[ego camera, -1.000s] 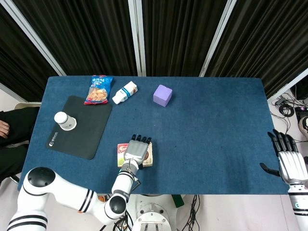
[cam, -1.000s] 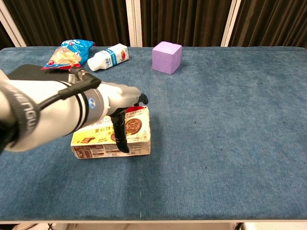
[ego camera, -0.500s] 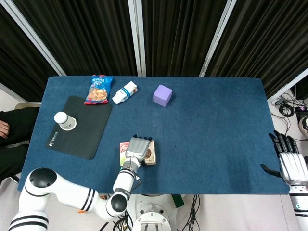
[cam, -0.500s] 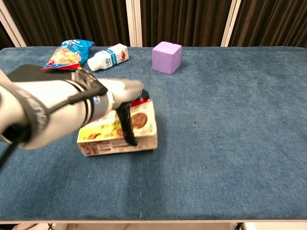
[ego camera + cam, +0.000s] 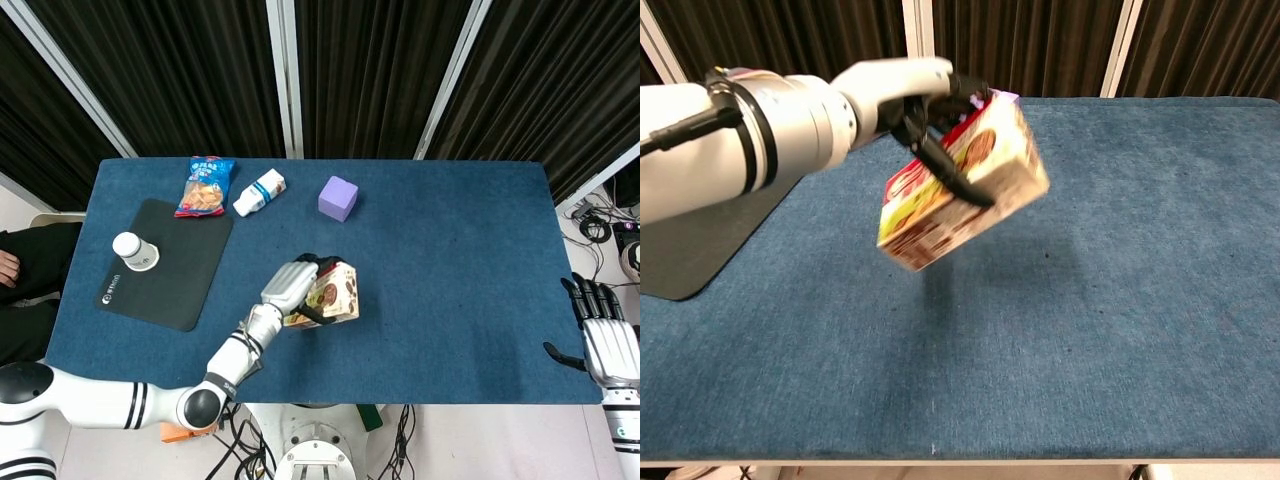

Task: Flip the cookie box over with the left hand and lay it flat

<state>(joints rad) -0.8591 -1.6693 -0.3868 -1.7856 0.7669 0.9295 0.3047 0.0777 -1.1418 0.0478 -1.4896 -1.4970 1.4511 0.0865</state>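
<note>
Left hand [image 5: 930, 105]: grips the cookie box from above, dark fingers [image 5: 958, 180] wrapped down over its printed face; the arm reaches in from the left of the chest view
Cookie box [image 5: 965, 190]: lifted clear of the desk and tilted, one end higher toward the far side, the other end lower and nearer the camera; its shadow falls on the blue cloth below it; in the head view it sits over the middle of the desk, nearer the front edge [image 5: 333, 297]
Box face: shows a round brown cookie picture and yellow and red print, turned partly toward the chest camera; the print is blurred, so the lettering cannot be read
Right hand [image 5: 607, 338]: off the right end of the desk, holding nothing, fingers straight and somewhat apart
Desk [image 5: 450, 270]: covered in blue cloth
Black mat [image 5: 175, 270]: lies on the left part of the desk, well apart from the box
White cup [image 5: 135, 251]: stands on the black mat, toward its left side
Snack bag [image 5: 206, 186]: lies at the far left of the desk, just beyond the mat
Small white bottle [image 5: 259, 192]: lies on its side just right of the snack bag
Purple cube [image 5: 338, 197]: sits on the far side of the desk, beyond the lifted box
</note>
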